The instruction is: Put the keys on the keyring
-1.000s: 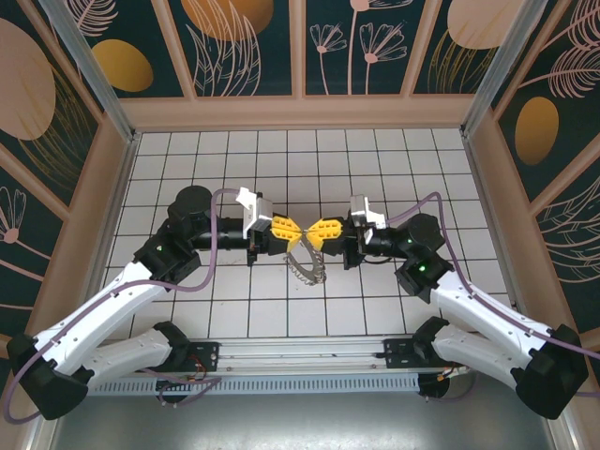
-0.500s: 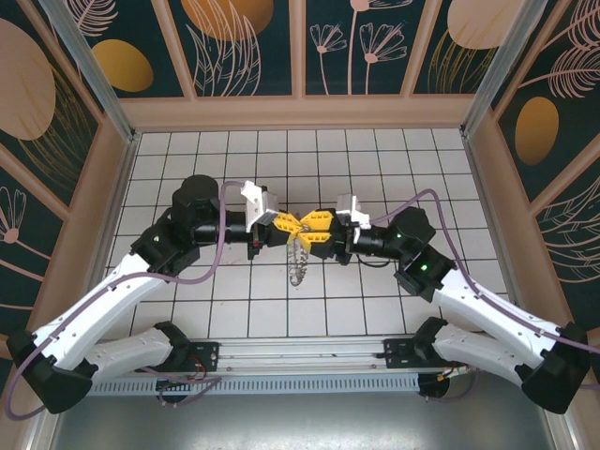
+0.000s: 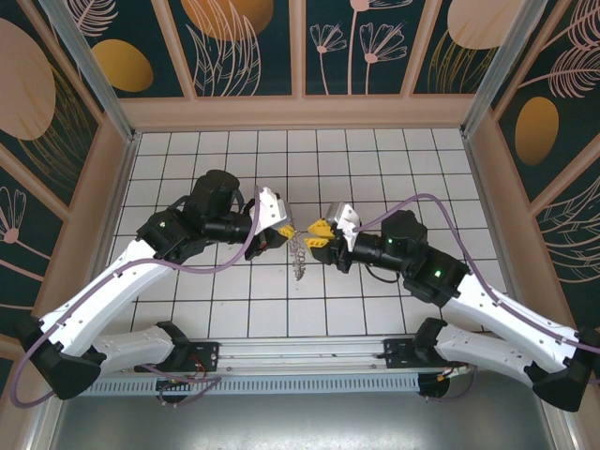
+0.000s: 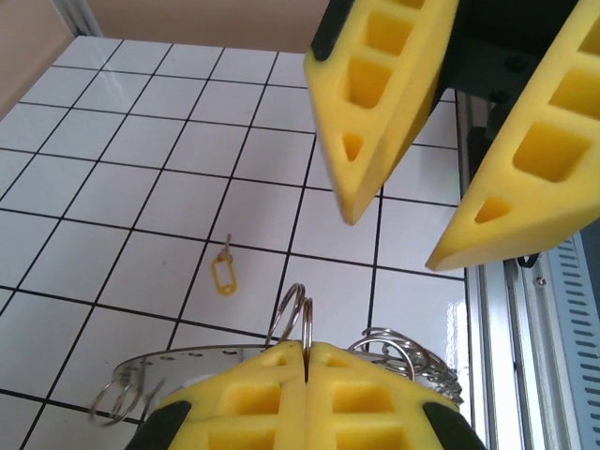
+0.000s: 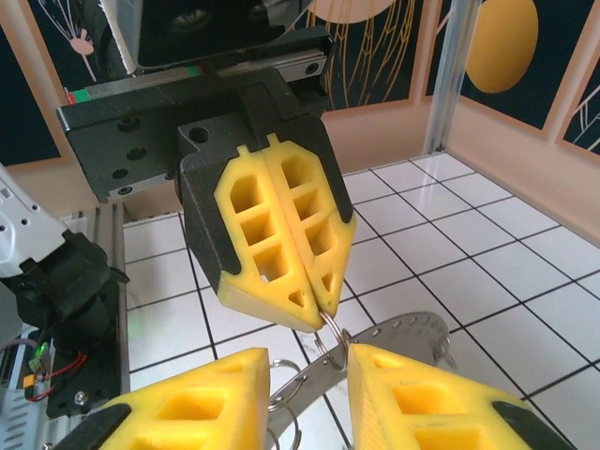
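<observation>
L gripper (image 4: 305, 361) clenched on keyring's (image 4: 197, 358) small wire loop (image 4: 292, 314); keyring hangs under it. R gripper (image 4: 394, 244) released, empty, just opposite. Yellow key (image 4: 223, 276) flat on tile (image 4: 122, 272) below, apart from both. Suggest: L steady; R fetches key, pinching edge, hole kept clear.

White surface (image 3: 375, 159) with black grid, yellow left end effector (image 3: 285, 229) and right end effector (image 3: 318, 233), grey keyring (image 3: 299, 259), yellow key (image 4: 223, 277), teal walls (image 3: 253, 47) with tan floral pattern.

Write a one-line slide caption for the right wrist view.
Left gripper shut on a small wire ring of the keyring; right gripper open, facing it.
</observation>
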